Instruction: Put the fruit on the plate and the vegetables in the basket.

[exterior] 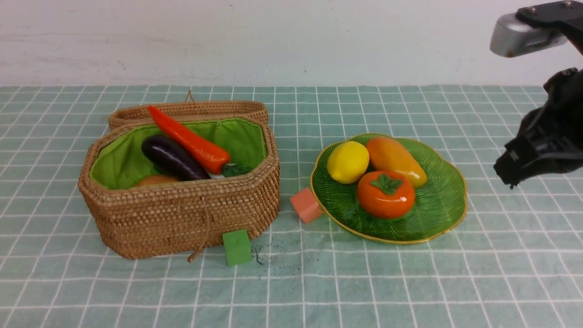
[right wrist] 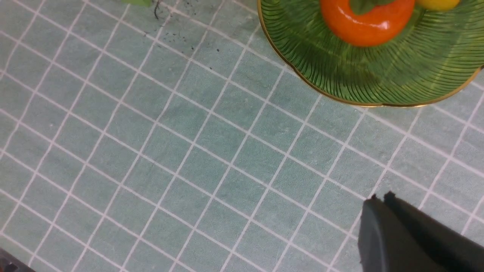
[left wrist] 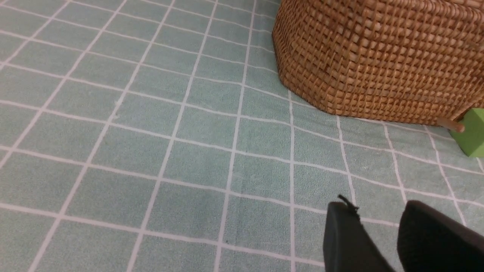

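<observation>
The lemon, mango and persimmon lie on the plate right of frame centre. Left of centre, the basket holds the eggplant and carrot. The right pincer at the right edge is closed and empty; the left pincer stands parted over bare worktop

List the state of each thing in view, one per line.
Basket: lid open, holding carrot and eggplant.
Plate: holding lemon, mango, persimmon.
Left gripper: fingers slightly apart, empty.
Right gripper: shut, empty.
</observation>
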Motion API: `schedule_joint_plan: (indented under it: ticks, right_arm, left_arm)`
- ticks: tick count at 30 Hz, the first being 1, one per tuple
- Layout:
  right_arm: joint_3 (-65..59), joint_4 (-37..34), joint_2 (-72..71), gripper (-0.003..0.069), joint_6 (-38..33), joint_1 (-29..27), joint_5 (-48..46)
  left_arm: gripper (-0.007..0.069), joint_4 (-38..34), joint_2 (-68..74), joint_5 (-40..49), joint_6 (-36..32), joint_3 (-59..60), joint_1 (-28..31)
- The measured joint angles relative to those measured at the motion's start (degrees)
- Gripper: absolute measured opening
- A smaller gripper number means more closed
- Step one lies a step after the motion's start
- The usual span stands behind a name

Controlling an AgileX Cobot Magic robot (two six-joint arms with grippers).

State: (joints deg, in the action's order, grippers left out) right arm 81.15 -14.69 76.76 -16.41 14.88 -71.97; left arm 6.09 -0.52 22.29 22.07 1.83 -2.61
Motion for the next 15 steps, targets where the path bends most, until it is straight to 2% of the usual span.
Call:
schedule_joint_plan:
  ticks: [8,13,15]
  right_arm:
    - [-0.4,0.2,-0.4,-0.0012,0.0,0.0,0.2]
    - [-0.9,2.1,-9.0,-0.0007,-2.9,-0.9,1.1]
    - [-3.0,2.2,-14.5,-0.0007,-3.7,-2.6,5.8]
  left_arm:
    - [0.0213,0.0,0.0,0.0,0.0,0.0,0.0]
    - [0.0218,0.0,0.0,0.0,0.0,0.0,0.0]
    - [0.0218,0.0,0.0,0.0,0.0,0.0,0.0]
